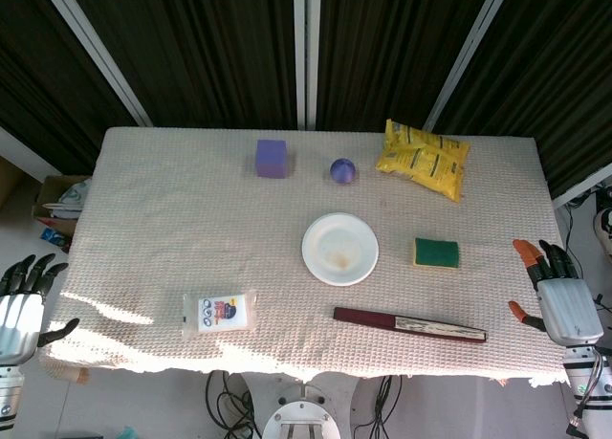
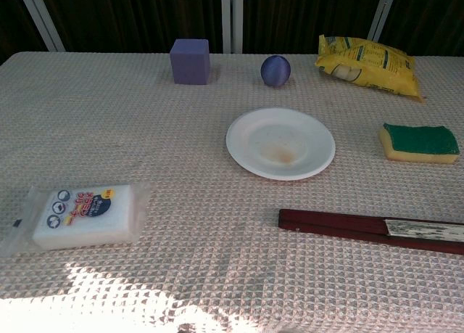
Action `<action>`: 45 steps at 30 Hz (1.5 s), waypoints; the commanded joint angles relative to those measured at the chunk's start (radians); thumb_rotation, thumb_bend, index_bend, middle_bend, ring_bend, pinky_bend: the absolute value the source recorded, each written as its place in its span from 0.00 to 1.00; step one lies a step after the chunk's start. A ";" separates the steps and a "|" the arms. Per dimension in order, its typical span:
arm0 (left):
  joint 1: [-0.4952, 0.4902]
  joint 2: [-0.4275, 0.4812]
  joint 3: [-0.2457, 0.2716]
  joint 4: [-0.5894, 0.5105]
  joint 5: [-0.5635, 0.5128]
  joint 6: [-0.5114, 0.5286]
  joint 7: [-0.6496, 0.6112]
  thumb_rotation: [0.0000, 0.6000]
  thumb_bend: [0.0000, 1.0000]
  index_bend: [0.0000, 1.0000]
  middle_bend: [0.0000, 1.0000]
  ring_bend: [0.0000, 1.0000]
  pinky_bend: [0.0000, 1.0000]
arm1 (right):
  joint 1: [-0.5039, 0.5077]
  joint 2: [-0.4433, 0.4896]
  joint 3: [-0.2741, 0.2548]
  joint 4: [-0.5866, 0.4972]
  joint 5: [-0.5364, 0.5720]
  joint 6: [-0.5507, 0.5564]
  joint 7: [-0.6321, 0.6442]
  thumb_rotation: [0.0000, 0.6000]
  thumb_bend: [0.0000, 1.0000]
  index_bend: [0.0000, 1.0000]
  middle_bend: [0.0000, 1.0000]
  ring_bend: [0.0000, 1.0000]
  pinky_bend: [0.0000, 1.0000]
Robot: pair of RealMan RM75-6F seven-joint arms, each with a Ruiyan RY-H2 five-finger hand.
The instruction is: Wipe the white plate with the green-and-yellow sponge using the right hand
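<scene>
The white plate (image 1: pixel 339 249) (image 2: pixel 280 142) lies near the table's middle with a brownish stain inside it. To its right lies the green-and-yellow sponge (image 1: pixel 436 252) (image 2: pixel 420 141), green side up, free of any hand. My right hand (image 1: pixel 559 291) hangs off the table's right edge, well right of the sponge, fingers apart and holding nothing. My left hand (image 1: pixel 23 300) is off the left edge, also empty with fingers spread. Neither hand shows in the chest view.
A purple cube (image 1: pixel 272 158), a purple ball (image 1: pixel 343 170) and a yellow snack bag (image 1: pixel 424 158) sit along the back. A folded dark red fan (image 1: pixel 409 324) lies in front of the plate. A packaged white sponge (image 1: pixel 220 313) rests front left.
</scene>
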 commanded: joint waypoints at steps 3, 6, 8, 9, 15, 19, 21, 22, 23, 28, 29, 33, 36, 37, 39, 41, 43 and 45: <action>-0.001 -0.003 0.002 0.003 0.003 -0.004 0.004 1.00 0.07 0.19 0.10 0.05 0.11 | 0.010 -0.005 0.001 0.002 0.009 -0.021 0.000 1.00 0.11 0.00 0.13 0.00 0.11; 0.002 -0.006 0.003 0.001 0.004 -0.001 0.005 1.00 0.07 0.19 0.10 0.05 0.11 | 0.036 -0.011 0.011 -0.002 0.036 -0.069 -0.015 1.00 0.11 0.00 0.14 0.00 0.12; 0.005 -0.009 0.003 0.000 0.004 0.002 0.004 1.00 0.07 0.19 0.10 0.05 0.11 | 0.067 -0.019 0.021 0.000 0.063 -0.125 -0.016 1.00 0.11 0.00 0.16 0.00 0.12; 0.006 -0.011 0.003 0.000 0.005 0.003 0.003 1.00 0.07 0.19 0.10 0.05 0.11 | 0.083 -0.024 0.027 0.004 0.075 -0.152 -0.016 1.00 0.11 0.00 0.17 0.01 0.12; 0.009 -0.016 0.011 0.010 0.009 -0.003 0.001 1.00 0.07 0.19 0.10 0.05 0.11 | 0.182 -0.111 0.066 0.107 0.146 -0.292 -0.021 1.00 0.11 0.12 0.17 0.01 0.12; 0.012 -0.015 0.014 0.012 0.002 -0.008 -0.006 1.00 0.07 0.19 0.10 0.05 0.11 | 0.223 -0.166 0.073 0.183 0.176 -0.354 -0.019 1.00 0.11 0.20 0.18 0.01 0.12; 0.013 -0.015 0.016 0.014 0.000 -0.011 -0.007 1.00 0.07 0.19 0.10 0.05 0.11 | 0.239 -0.190 0.076 0.219 0.186 -0.374 -0.011 1.00 0.11 0.21 0.18 0.01 0.12; 0.012 -0.015 0.016 0.014 -0.001 -0.014 -0.007 1.00 0.07 0.19 0.10 0.05 0.11 | 0.245 -0.200 0.077 0.233 0.189 -0.382 -0.003 1.00 0.11 0.21 0.18 0.00 0.12; 0.012 -0.015 0.017 0.015 -0.001 -0.018 -0.006 1.00 0.07 0.19 0.10 0.05 0.11 | 0.250 -0.209 0.078 0.247 0.192 -0.390 0.007 1.00 0.11 0.21 0.18 0.00 0.12; 0.001 -0.012 0.018 0.010 -0.009 -0.044 -0.004 1.00 0.07 0.19 0.10 0.05 0.11 | 0.280 -0.264 0.076 0.324 0.195 -0.433 0.064 1.00 0.11 0.23 0.19 0.01 0.12; 0.000 -0.011 0.018 0.009 -0.009 -0.046 -0.004 1.00 0.07 0.20 0.10 0.05 0.11 | 0.285 -0.272 0.075 0.335 0.194 -0.438 0.071 1.00 0.11 0.23 0.20 0.01 0.12; -0.002 -0.010 0.015 0.009 -0.012 -0.049 -0.006 1.00 0.07 0.20 0.10 0.05 0.11 | 0.304 -0.304 0.079 0.373 0.193 -0.450 0.102 1.00 0.11 0.23 0.21 0.01 0.12; -0.002 -0.008 0.015 0.008 -0.016 -0.051 -0.009 1.00 0.07 0.20 0.10 0.05 0.11 | 0.315 -0.316 0.079 0.385 0.191 -0.458 0.113 1.00 0.11 0.22 0.24 0.01 0.12; -0.002 -0.008 0.015 0.008 -0.016 -0.051 -0.009 1.00 0.08 0.20 0.10 0.05 0.11 | 0.319 -0.319 0.077 0.387 0.191 -0.462 0.113 1.00 0.11 0.22 0.25 0.01 0.12; -0.003 -0.006 0.014 0.010 -0.015 -0.052 -0.006 1.00 0.08 0.20 0.10 0.05 0.11 | 0.327 -0.325 0.075 0.390 0.191 -0.471 0.111 1.00 0.11 0.21 0.27 0.01 0.12; -0.004 -0.005 0.015 0.008 -0.011 -0.052 -0.007 1.00 0.08 0.20 0.10 0.05 0.11 | 0.332 -0.330 0.073 0.394 0.193 -0.477 0.107 1.00 0.11 0.21 0.27 0.01 0.12; -0.006 -0.003 0.015 0.009 -0.009 -0.055 -0.010 1.00 0.08 0.20 0.10 0.05 0.11 | 0.337 -0.337 0.072 0.400 0.198 -0.482 0.104 1.00 0.11 0.21 0.28 0.01 0.12; -0.007 -0.001 0.016 0.011 -0.008 -0.057 -0.013 1.00 0.08 0.20 0.10 0.05 0.11 | 0.339 -0.343 0.072 0.407 0.202 -0.482 0.104 1.00 0.11 0.21 0.28 0.01 0.13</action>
